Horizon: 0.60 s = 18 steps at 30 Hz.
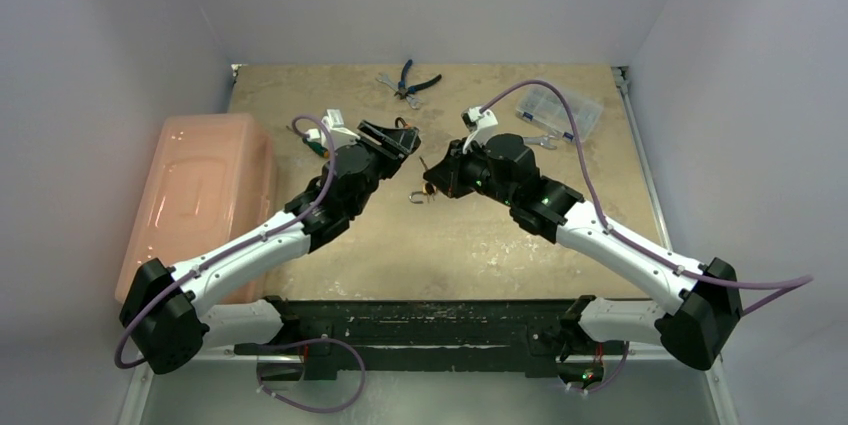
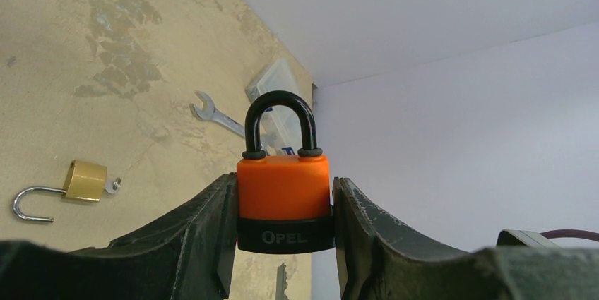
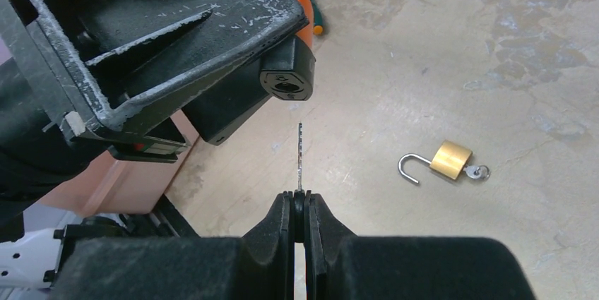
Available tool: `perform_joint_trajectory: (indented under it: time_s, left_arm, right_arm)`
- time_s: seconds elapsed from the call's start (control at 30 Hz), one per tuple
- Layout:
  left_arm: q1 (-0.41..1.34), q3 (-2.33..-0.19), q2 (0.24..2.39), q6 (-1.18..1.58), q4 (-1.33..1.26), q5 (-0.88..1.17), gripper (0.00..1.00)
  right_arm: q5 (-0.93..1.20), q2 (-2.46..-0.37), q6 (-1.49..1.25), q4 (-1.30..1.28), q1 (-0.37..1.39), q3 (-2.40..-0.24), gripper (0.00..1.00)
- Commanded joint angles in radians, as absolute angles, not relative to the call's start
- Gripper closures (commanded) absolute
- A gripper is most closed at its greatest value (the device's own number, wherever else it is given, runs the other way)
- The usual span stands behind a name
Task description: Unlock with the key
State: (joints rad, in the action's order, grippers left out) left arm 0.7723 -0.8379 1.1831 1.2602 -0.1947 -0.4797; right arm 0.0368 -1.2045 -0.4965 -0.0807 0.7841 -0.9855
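Fingers of the right gripper [image 3: 302, 198] are pinching the key [image 3: 299, 155], jaws almost closed, blade pointing toward the orange padlock [image 2: 284, 205]. Opposite, the left gripper [image 2: 284, 181] is clamping that lock's body, jaws spread to its width, holding it above the table [image 3: 424, 46], keyhole [image 3: 286, 87] facing the blade but apart. Alignment seems underway; insertion is calling for a straight, slightly leftward push. Air between is lying open; the left finger's edge is crowding the keyhole.
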Motion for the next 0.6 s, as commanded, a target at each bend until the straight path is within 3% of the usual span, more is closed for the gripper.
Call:
perform_joint_trajectory:
  time_s: [0.0, 0.57]
  left_arm:
    - [0.756, -0.848, 1.163, 1.299, -0.293, -0.436, 1.00]
    - [0.752, -0.844, 1.172, 1.287, -0.318, -0.377, 1.00]
  right_arm:
    - [0.074, -1.203, -0.477, -0.022, 0.781, -1.041, 1.00]
    - [0.032, -1.216, -0.470, -0.008, 0.778, -1.045, 1.00]
